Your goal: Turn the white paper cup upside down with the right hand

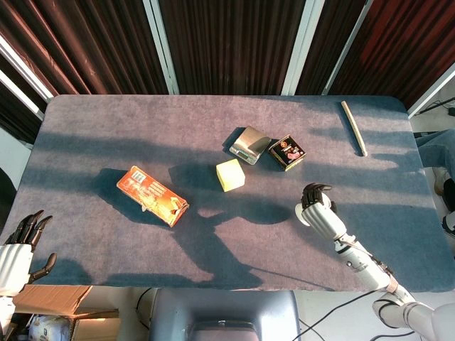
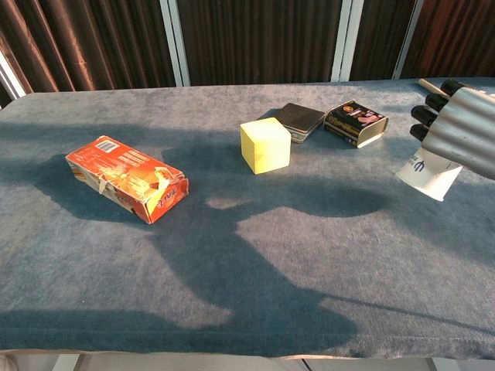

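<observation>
The white paper cup [image 2: 428, 174] is tipped mouth-down at the right side of the table, its wide rim lowest and close to the grey cloth. My right hand [image 2: 459, 130] grips it from above, dark fingertips curled over its base end. In the head view the right hand [image 1: 318, 202] covers nearly all of the cup [image 1: 301, 213]; only a white sliver shows at its left. My left hand [image 1: 18, 245] hangs off the table's front left corner, fingers apart and holding nothing.
An orange carton [image 1: 152, 195] lies at the left. A yellow cube [image 1: 230, 175], a grey scale [image 1: 249, 144] and a black tin [image 1: 287, 153] sit mid-table, just behind the cup. A wooden stick [image 1: 353, 127] lies at the far right.
</observation>
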